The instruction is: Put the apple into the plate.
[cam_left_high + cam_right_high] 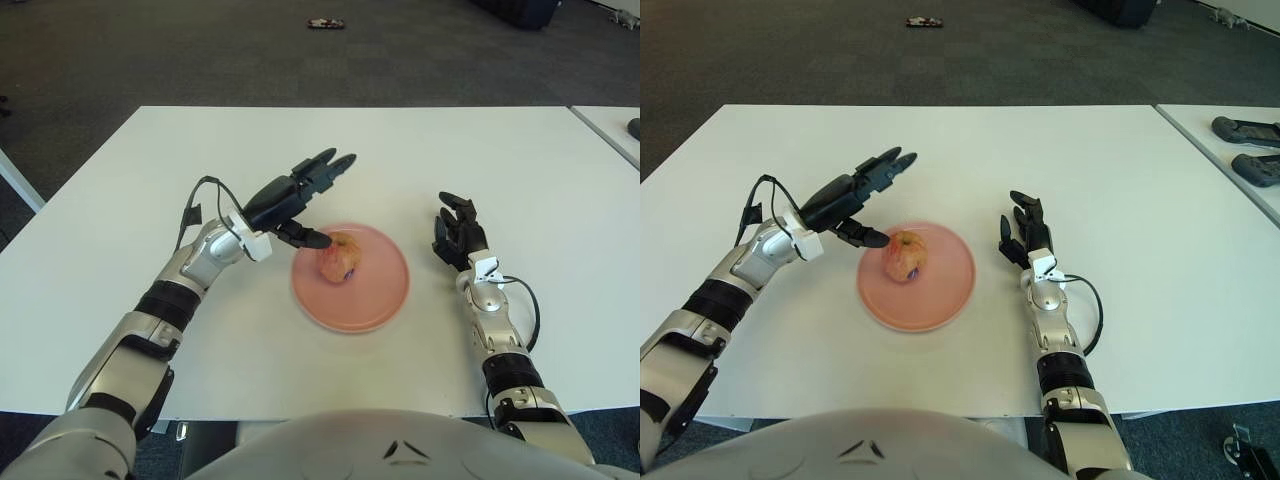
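Note:
A red-yellow apple [338,257] sits on the left part of a pink plate [378,292] in the middle of the white table [120,200]. My left hand [310,200] hovers just left of and above the apple. Its fingers are spread and hold nothing, with two pointing up-right and the thumb [305,238] reaching toward the apple, a small gap between them. My right hand [458,232] shows to the right of the plate, fingers relaxed and empty. The apple [904,254] and plate [945,290] show the same in the right eye view.
A second white table [1230,150] stands at the far right with two dark devices [1245,130] on it. Dark carpet lies beyond the table's far edge, with a small object [326,23] on the floor.

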